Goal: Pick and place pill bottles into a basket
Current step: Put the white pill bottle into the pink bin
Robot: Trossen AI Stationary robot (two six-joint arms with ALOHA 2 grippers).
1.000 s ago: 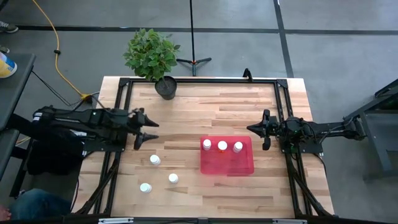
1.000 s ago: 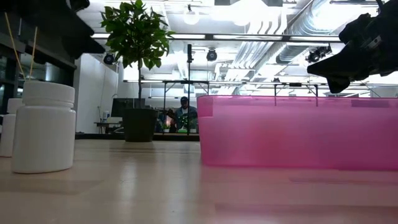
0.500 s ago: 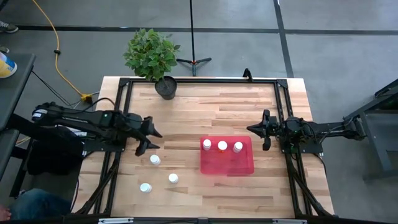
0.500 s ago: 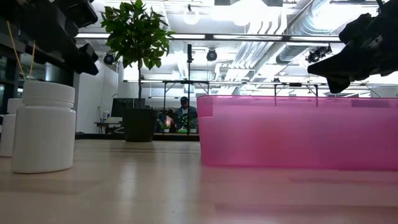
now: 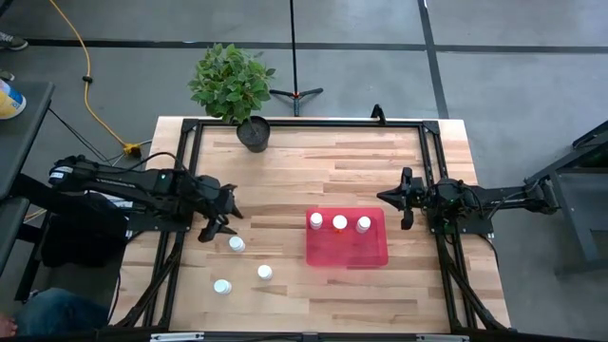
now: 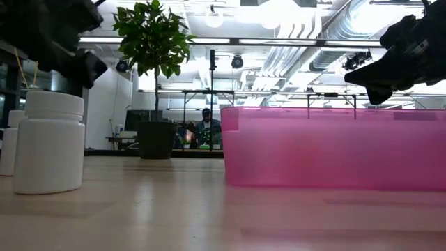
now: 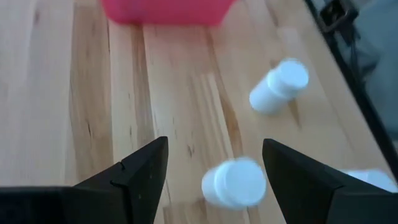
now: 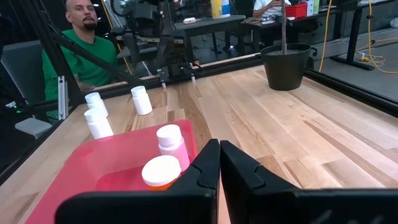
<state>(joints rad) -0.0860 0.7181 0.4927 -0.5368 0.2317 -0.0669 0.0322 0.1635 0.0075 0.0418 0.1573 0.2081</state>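
Three white pill bottles stand on their bases on the wood table (image 5: 304,161): one (image 5: 237,244) nearest my left gripper, one (image 5: 264,273) and one (image 5: 222,286). Three more (image 5: 340,222) stand inside the red basket (image 5: 348,249). My left gripper (image 5: 218,224) is open and tilted down just above and left of the nearest bottle (image 7: 235,182), which shows between its fingers without touching them. My right gripper (image 5: 400,200) hangs shut to the right of the basket, with nothing in it.
A dark plant pot (image 5: 254,134) stands at the far left of the table. A black frame (image 5: 304,122) runs along the table's edges. A person in a green shirt (image 8: 79,59) sits beyond the table's left side. Bare wood lies between the bottles and the basket.
My left gripper has come down and a little toward the table's near edge, tipping its fingers downward over the nearest bottle. It has stayed open. The bottles and the basket have not moved.
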